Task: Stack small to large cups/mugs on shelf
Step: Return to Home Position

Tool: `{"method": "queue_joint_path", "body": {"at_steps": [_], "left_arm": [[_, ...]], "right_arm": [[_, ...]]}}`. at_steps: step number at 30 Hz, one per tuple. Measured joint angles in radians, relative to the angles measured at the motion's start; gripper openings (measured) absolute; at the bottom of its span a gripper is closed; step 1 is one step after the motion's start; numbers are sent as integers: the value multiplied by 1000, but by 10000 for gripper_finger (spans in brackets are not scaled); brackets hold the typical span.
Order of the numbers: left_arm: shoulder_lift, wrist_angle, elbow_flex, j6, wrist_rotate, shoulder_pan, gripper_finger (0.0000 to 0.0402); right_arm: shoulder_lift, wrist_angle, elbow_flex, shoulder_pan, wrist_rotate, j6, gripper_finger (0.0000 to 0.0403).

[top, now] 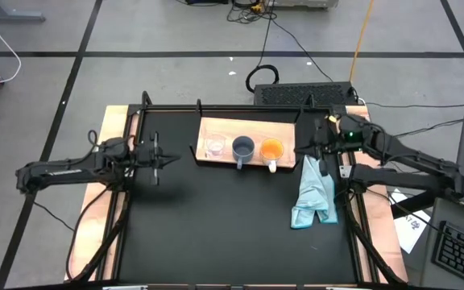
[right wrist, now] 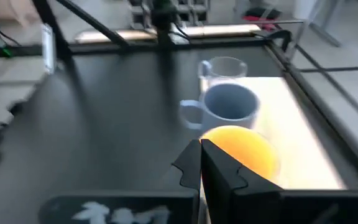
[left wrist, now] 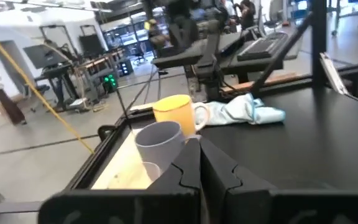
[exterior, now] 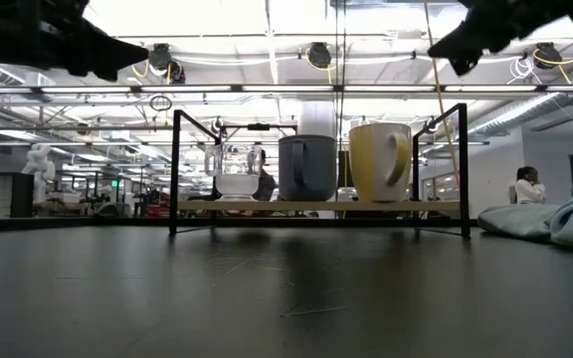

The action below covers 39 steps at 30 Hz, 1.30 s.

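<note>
Cups in a row on the wood shelf (top: 248, 127), all seemingly empty: glass cup (top: 215, 147) nearest the left gripper (left wrist: 199, 144), blue-grey mug (top: 242, 148) in the middle, orange mug (top: 271, 149) nearest the right gripper (right wrist: 201, 148). Both grippers hover off the shelf's ends, fingers pressed together.

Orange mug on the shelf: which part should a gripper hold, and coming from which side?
Probably the rim wall of the orange mug, pinched from above on the side facing the right gripper: it stands upright, mouth open, and the blue-grey mug crowds the other side.
</note>
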Motion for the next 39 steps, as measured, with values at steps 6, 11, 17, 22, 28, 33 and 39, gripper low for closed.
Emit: {"method": "queue_joint_path", "body": {"at_steps": [6, 11, 17, 22, 28, 33, 39], "left_arm": [[43, 199, -37, -127, 72, 70, 0], [-4, 239, -90, -151, 106, 96, 0], [-106, 237, -159, -176, 106, 108, 0], [-208, 181, -200, -178, 99, 108, 0], [-290, 10, -201, -221, 88, 106, 0], [-349, -97, -201, -219, 53, 91, 0], [-366, -131, -199, -210, 34, 63, 0]], "right_arm": [[-94, 314, -246, 7, -123, 130, 0], [-169, 361, -341, 9, -136, 155, 0], [-273, 335, -380, 8, -137, 179, 0], [-370, 269, -407, 8, -137, 181, 0], [-440, 252, -413, 8, -136, 206, 0], [-442, 257, -418, 8, -135, 208, 0], [-442, 324, -489, 9, -133, 234, 0]]}}
